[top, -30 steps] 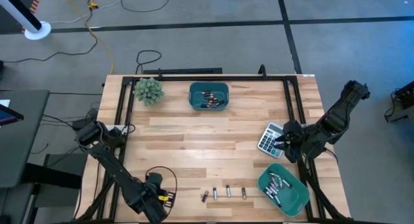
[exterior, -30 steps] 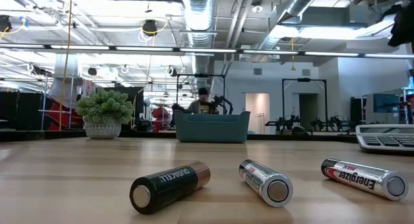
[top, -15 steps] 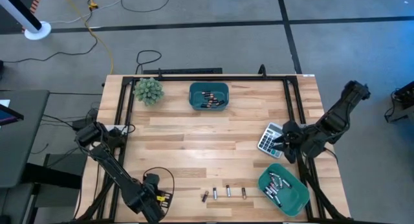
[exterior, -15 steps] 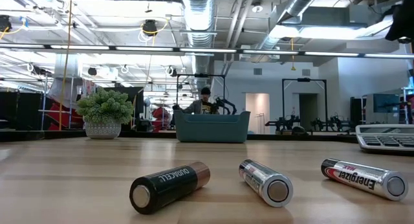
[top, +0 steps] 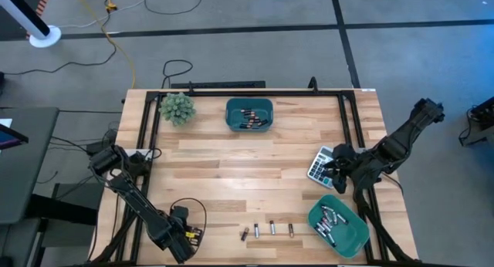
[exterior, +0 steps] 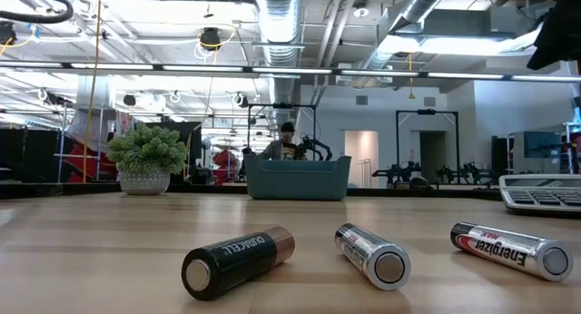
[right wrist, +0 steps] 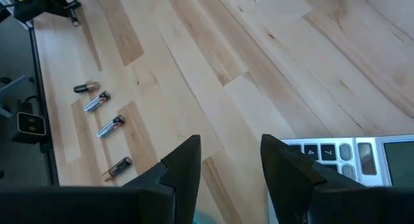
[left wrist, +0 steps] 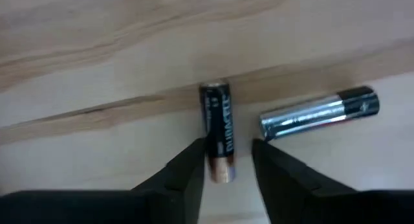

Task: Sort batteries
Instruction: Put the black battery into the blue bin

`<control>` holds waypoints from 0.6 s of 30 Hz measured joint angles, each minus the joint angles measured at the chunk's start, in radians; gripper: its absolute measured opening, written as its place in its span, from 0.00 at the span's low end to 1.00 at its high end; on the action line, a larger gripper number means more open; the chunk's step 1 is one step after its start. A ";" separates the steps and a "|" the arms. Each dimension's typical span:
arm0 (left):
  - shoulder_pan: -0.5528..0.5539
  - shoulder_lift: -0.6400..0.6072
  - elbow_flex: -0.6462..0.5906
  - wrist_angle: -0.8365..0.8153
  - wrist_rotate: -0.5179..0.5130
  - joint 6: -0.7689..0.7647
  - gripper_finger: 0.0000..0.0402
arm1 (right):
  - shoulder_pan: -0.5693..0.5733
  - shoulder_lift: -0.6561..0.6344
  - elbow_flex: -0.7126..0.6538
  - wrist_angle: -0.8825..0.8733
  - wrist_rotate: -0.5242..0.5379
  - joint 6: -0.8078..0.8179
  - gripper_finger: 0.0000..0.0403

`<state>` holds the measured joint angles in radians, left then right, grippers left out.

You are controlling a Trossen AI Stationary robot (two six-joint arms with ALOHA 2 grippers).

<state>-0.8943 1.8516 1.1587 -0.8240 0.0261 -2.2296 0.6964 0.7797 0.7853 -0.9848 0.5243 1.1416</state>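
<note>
Batteries, the small dark and silvery cylindrical cells: where do they lie?

Four lie loose in a short row on the pale wooden table, near its front edge. More fill the teal plastic bin at the far middle, and others fill the second teal bin at the front right corner.

And the left gripper?

Low over the table's front left part, beside the row but apart from it. Its jaws stand part open and hold nothing. Its wrist view shows a black battery with a copper end lying ahead of it, and a silvery one just beside that.

The right gripper?

Above the grey-white calculator with buttons, near the table's right edge. Its jaws are part open too and hold nothing; its wrist view looks across the boards to the four loose cells.

What else stands there?

A small green potted plant at the far left, beside the middle bin. In the low view a person shows in the room behind that bin.
</note>
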 joint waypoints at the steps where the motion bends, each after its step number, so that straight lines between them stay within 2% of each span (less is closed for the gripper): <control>1: -0.002 -0.004 -0.014 0.025 0.000 0.000 0.31 | 0.000 0.002 0.000 0.000 0.000 0.000 0.44; 7: -0.003 -0.008 -0.066 0.090 0.009 0.017 0.30 | 0.000 0.007 0.000 -0.001 0.000 -0.003 0.44; 9: -0.003 -0.006 -0.066 0.083 0.018 0.038 0.26 | 0.000 0.007 0.000 0.000 0.000 -0.020 0.44; 13: -0.012 -0.005 -0.067 0.077 0.033 0.083 0.10 | 0.001 0.007 0.000 0.000 0.000 -0.045 0.44; 18: -0.017 -0.015 -0.037 0.046 0.042 0.087 0.09 | 0.001 0.007 0.000 0.000 0.000 -0.075 0.44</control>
<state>-0.9115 1.8364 1.1215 -0.7780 0.0683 -2.1429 0.6975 0.7864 0.7853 -0.9848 0.5243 1.0661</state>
